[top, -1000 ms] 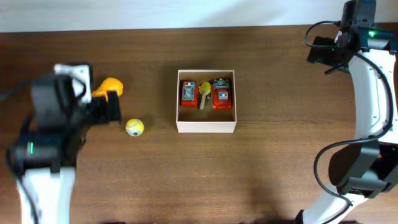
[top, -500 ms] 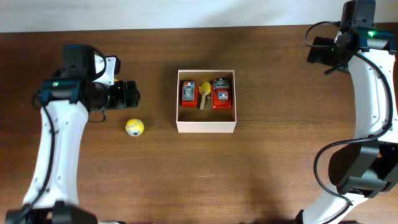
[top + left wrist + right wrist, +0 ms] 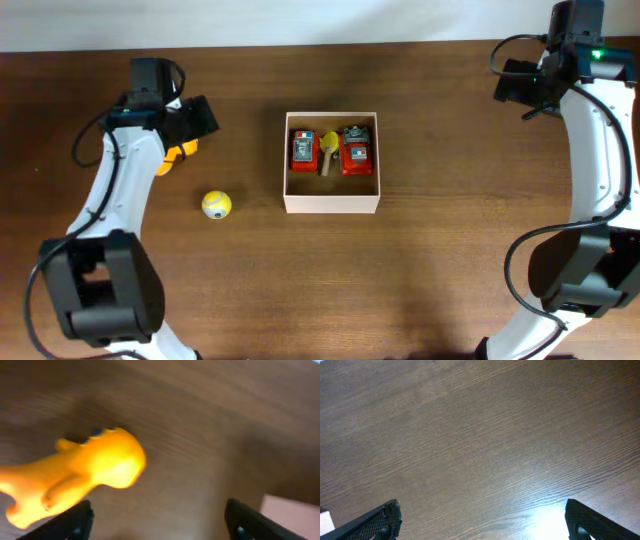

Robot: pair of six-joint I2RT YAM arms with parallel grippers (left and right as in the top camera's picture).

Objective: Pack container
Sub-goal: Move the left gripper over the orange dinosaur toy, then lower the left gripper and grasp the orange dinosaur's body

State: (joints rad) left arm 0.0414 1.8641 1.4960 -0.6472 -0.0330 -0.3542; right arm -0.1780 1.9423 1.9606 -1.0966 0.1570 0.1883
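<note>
The container (image 3: 331,203) is a square white-walled box at the table's middle, holding two red toys (image 3: 303,150) and a small yellow toy (image 3: 329,142). An orange toy (image 3: 176,154) lies left of it, partly under my left arm, and fills the left of the left wrist view (image 3: 75,477). A yellow ball (image 3: 216,205) lies below it. My left gripper (image 3: 198,117) is open and empty just above the orange toy; its fingers (image 3: 157,522) are spread wide. My right gripper (image 3: 512,82) is open and empty at the far right over bare wood (image 3: 480,520).
The dark wooden table (image 3: 400,280) ends at a pale wall strip along the back. A corner of the container (image 3: 295,515) shows at the right of the left wrist view. Black cables loop beside the right arm (image 3: 590,150).
My left arm has swung from the table's left side down and toward the back, over the orange toy. The right arm, the ball and the container have not moved.
</note>
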